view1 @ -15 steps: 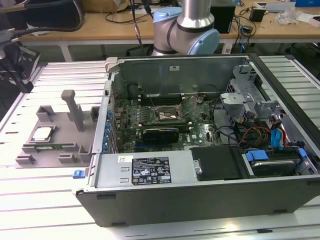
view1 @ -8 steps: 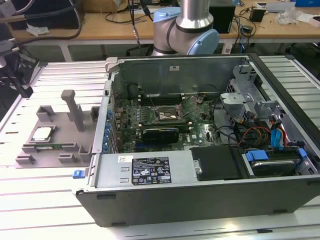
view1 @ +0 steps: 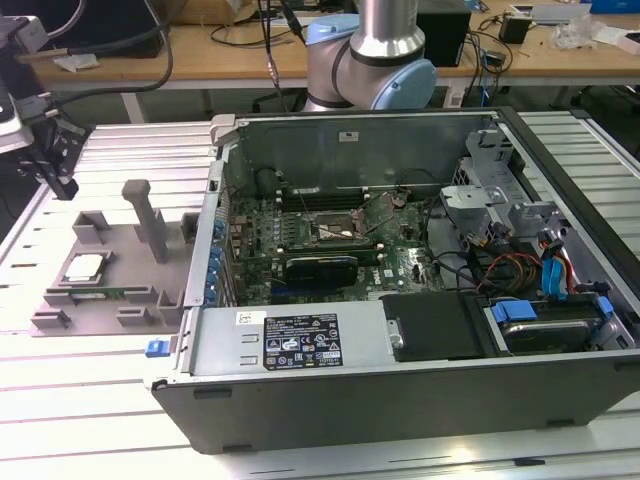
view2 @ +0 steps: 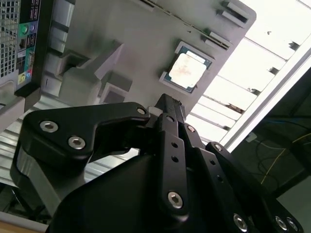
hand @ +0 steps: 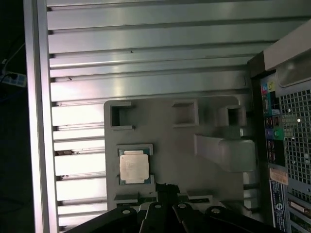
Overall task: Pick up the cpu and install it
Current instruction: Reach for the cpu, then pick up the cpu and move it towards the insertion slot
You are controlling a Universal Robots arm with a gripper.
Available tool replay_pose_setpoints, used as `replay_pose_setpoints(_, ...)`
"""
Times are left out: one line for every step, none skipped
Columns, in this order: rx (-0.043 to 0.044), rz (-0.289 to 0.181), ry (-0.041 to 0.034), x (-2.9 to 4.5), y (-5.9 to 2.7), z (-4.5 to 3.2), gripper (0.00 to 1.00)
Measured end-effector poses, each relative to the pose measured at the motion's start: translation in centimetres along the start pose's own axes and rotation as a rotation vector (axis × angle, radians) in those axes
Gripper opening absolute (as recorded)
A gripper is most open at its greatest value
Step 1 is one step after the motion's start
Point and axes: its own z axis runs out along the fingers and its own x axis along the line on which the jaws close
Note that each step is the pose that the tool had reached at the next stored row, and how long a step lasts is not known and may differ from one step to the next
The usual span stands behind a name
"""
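In the exterior view, the cpu (view1: 84,266) lay pocketed by the tray's (view1: 112,252) edge farthest from the computer case (view1: 300,345), and the gripper (view1: 62,185) hung near that edge. In the second wrist view, the gripper (view2: 166,103) was pinched shut, empty, and clear of the cpu (view2: 187,71). In the first wrist view, bare tray (hand: 180,155) floor lay beside the cpu (hand: 133,166).

Bright light fills the exterior view: the table (view1: 90,410) beside the tray (view1: 120,275) glares white, while the case (view1: 400,400) interior lies shaded. In the second wrist view the table beyond the tray blows out white, the cpu (view2: 187,71) gleams, and the gripper (view2: 167,102) is a black silhouette. The first wrist view is dimmer, with a soft sheen on the table.
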Motion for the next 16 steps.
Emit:
replay_pose_setpoints(0.0, 0.0, 0.0, 0.02, 0.09, 0.16, 0.11)
replay_pose_setpoints(0.0, 0.0, -0.0001, 0.04, 0.17, 0.32, 0.11)
replay_pose_setpoints(-0.0001, 0.0, -0.0001, 0.08, 0.3, 0.59, 0.11)
replay_pose_setpoints(-0.0001, 0.0, 0.0, 0.07, 0.3, 0.62, 0.11)
replay_pose_setpoints(0.0, 0.0, 0.0001, 0.08, 0.3, 0.62, 0.11)
replay_pose_setpoints(0.0, 0.0, 0.0001, 0.08, 0.31, 0.62, 0.11)
replay_pose_setpoints(-0.0002, 0.0, -0.0001, 0.08, 0.31, 0.63, 0.11)
replay_pose_setpoints(-0.0003, 0.0, -0.0001, 0.08, 0.31, 0.63, 0.11)
replay_pose_setpoints(-0.0004, 0.0, -0.0001, 0.08, 0.31, 0.63, 0.11)
replay_pose_setpoints(-0.0004, 0.0, -0.0001, 0.08, 0.31, 0.63, 0.11)
replay_pose_setpoints(-0.0004, 0.0, 0.0, 0.08, 0.31, 0.63, 0.11)
replay_pose_setpoints(-0.0004, 0.0, 0.0, 0.08, 0.31, 0.63, 0.11)
replay_pose_setpoints(-0.0004, 0.0, -0.0001, 0.08, 0.31, 0.63, 0.11)
replay_pose_setpoints(-0.0004, 0.0, 0.0, 0.08, 0.31, 0.63, 0.11)
replay_pose_setpoints(-0.0005, 0.0, 0.0, 0.08, 0.31, 0.63, 0.11)
replay_pose_setpoints(-0.0005, 0.0, -0.0001, 0.08, 0.31, 0.63, 0.11)
